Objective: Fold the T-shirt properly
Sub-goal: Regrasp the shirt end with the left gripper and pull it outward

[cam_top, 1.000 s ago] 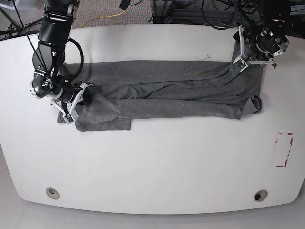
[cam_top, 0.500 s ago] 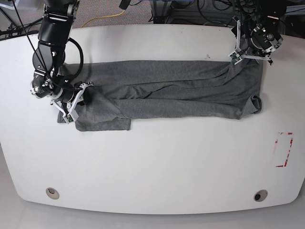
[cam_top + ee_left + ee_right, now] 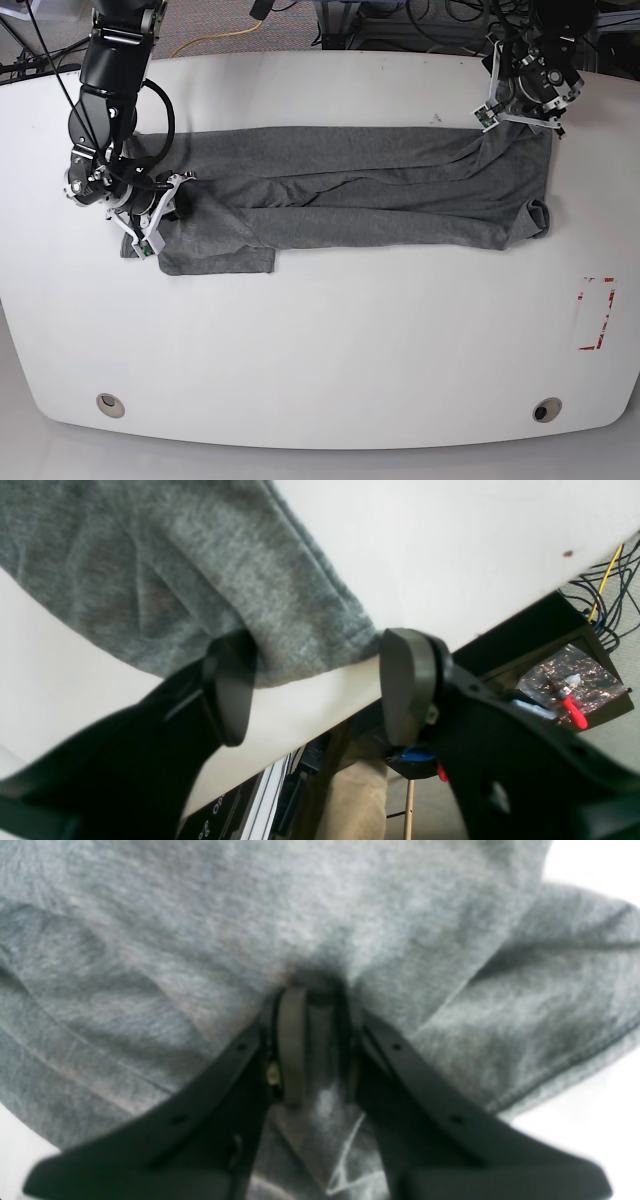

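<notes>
T-shirt (image 3: 350, 195) lies as a long band across the far half of the table (image 3: 320, 350), long axis side to side. Right gripper (image 3: 312, 990) is clamped on a pinch of cloth at one end. Left gripper (image 3: 315, 680) stands spread at the opposite end's far corner, hem edge between its fingers, not yet pinched.
</notes>
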Motion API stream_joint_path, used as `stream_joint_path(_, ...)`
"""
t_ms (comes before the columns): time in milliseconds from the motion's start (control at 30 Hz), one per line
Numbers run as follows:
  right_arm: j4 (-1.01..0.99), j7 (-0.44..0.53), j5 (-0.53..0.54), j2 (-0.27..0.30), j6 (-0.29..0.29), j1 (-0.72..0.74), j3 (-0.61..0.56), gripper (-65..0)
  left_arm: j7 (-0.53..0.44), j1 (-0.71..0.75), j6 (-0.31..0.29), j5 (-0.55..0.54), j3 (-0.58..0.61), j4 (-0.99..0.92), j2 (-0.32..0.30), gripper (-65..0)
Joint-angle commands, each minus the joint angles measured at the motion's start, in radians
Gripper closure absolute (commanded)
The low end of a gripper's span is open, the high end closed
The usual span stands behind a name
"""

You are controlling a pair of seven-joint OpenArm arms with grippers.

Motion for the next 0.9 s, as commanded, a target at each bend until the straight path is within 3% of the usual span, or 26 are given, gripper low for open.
stream_joint_path(0, 0.003, -0.028, -0.025, 0.009, -0.005, 0.0, 0.001, -10.1, -0.024, 0.0, 0.002, 0.021, -0.004, -0.002, -0.007, -23.3)
stream_joint_path(100, 0.003, -0.028, -0.025, 0.009, -0.005, 0.0, 0.001, -10.1, -0.023, -0.02, 0.002, 0.023, -0.004, -0.003, -0.007, -7.6)
stream_joint_path(167, 0.003, -0.028, -0.025, 0.009, -0.005, 0.0, 0.001, -10.1, -0.021, -0.028, 0.002, 0.021, -0.007, -0.003, -0.007, -2.5)
stream_joint_path(333, 0.003, -0.028, -0.025, 0.009, -0.005, 0.0, 0.001, -10.1, -0.023, -0.032, 0.002, 0.012, -0.024, 0.021, -0.006, -1.5)
stream_joint_path(567, 0.003, -0.028, -0.025, 0.009, -0.005, 0.0, 0.001, -10.1, -0.02, -0.057, 0.002, 0.02, -0.214, 0.046, 0.083, -1.5)
stream_joint_path(867, 0.003, -0.028, -0.025, 0.009, -0.005, 0.0, 0.001, -10.1, -0.018, -0.172, 0.002, 0.02, -0.349, 0.04, 0.085, -1.5)
